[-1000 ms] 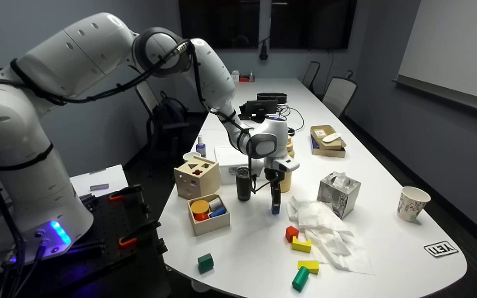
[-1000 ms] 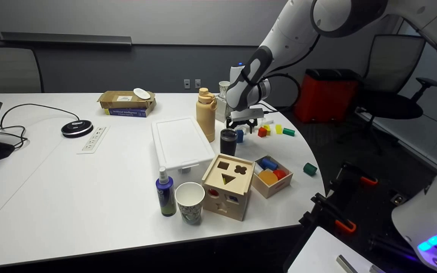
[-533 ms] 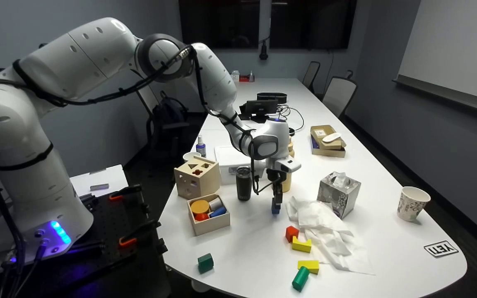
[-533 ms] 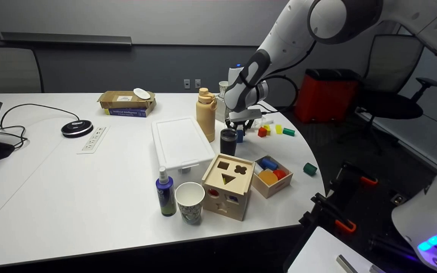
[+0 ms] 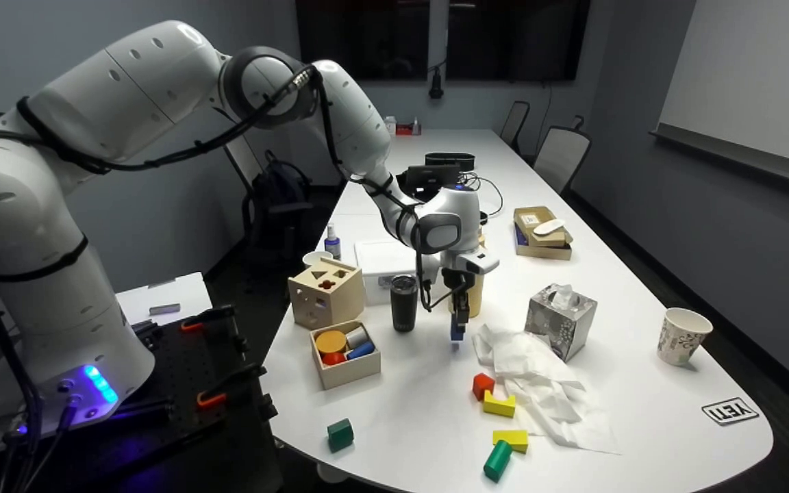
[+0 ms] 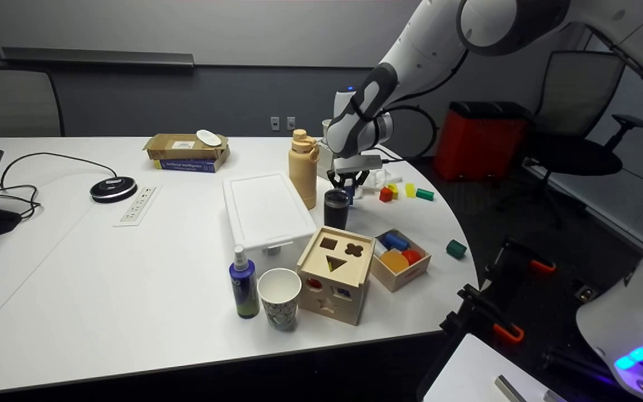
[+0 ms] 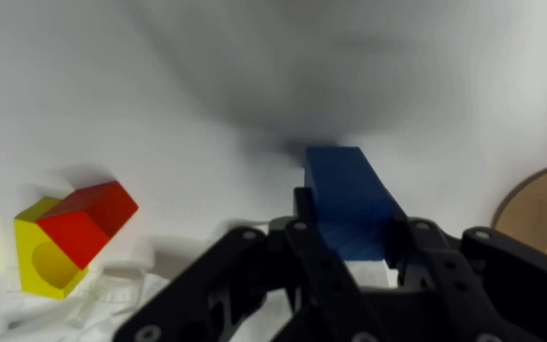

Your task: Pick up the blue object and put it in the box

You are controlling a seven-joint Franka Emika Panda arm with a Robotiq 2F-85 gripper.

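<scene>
In exterior view: paper cup [image 5: 316,258] near left edge of worktop [image 5: 408,424] mostly hidden behind wooden box [image 5: 340,299]. In exterior view: black tumbler [image 6: 336,211] hides part of blue block [image 6: 351,195].

An office meeting room: long white table [image 5: 415,424], mesh-backed chairs [image 5: 561,159], whiteboard [image 5: 757,82], dark wall screens [image 5: 364,41].

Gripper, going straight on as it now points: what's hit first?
Likely the white tabletop, with the blue block in its fingers touching down first; the gap beneath is hard to judge.

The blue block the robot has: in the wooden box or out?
Out: the jaws hold the blue block, and the box stands apart in both exterior views.
</scene>
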